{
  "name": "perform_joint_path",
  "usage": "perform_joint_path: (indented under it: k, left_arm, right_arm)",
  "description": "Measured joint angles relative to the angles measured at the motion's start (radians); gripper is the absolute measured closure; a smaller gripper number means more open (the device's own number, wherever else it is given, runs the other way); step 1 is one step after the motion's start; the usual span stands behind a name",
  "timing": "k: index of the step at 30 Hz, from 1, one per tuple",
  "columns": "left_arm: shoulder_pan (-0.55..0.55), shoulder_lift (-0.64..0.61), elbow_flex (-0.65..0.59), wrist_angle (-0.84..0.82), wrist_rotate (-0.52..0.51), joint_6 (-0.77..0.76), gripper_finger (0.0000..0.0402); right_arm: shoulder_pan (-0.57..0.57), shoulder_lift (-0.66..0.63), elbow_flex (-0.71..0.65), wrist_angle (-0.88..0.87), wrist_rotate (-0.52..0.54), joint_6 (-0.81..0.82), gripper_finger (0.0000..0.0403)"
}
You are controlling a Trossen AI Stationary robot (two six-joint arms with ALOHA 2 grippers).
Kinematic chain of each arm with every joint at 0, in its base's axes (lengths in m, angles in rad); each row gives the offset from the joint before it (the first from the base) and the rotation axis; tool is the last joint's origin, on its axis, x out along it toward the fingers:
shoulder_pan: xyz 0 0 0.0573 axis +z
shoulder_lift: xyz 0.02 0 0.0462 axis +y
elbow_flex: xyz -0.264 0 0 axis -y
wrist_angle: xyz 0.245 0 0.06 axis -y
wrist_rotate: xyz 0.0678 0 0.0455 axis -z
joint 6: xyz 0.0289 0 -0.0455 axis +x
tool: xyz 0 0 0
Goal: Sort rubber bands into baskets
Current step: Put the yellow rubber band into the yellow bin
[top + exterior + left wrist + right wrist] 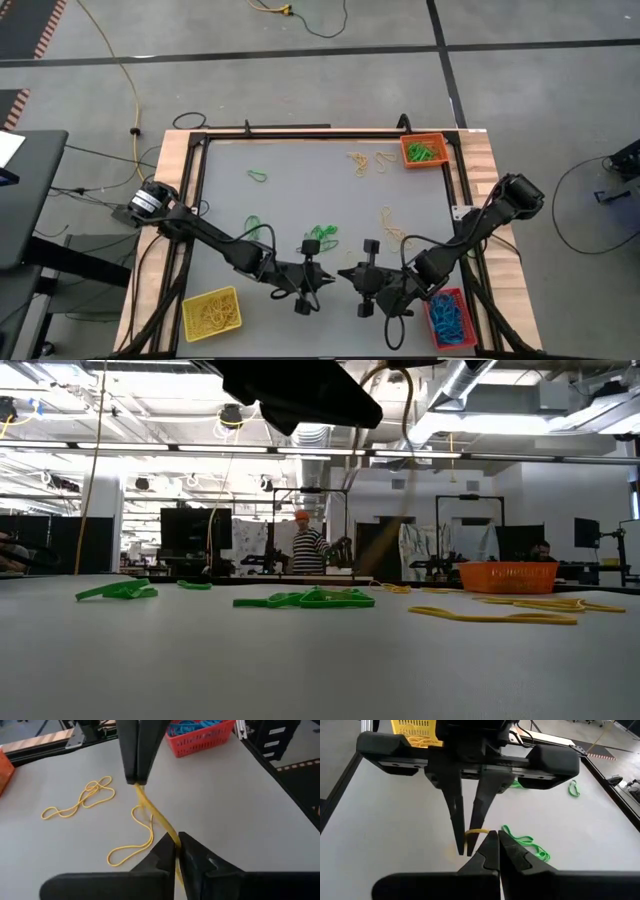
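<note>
Both tools meet tip to tip above the table: left tool (176,851) and right tool (492,845) each pinch one yellow band (156,816), apparently stretched between them, yellow basket (211,313) nearer the left.

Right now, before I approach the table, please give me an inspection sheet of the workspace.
Surface: grey table top.
Job's things: orange basket holds green bands, red basket blue, yellow basket yellow; loose green bands and loose yellow bands lie on top.
Clutter: nothing seen.
Grippers: left gripper and right gripper meet, jaws shut on one stretched yellow band.
Cables: yellow cable on the floor.
Surroundings: person in striped shirt behind.
</note>
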Motion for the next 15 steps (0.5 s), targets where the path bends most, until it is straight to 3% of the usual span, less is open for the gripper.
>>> perform_joint_path:
  k: [9, 15]
  left_arm:
    - [-0.004, -0.017, 0.001, -0.105, -0.028, 0.001, 0.0401]
    - [-0.028, -0.104, 0.001, -0.210, -0.087, 0.000, 0.0401]
  right_arm:
    - [0.015, 0.000, 0.000, -0.027, -0.006, 0.034, 0.0376]
    - [0.013, 0.002, 0.000, -0.122, -0.032, 0.146, 0.0320]
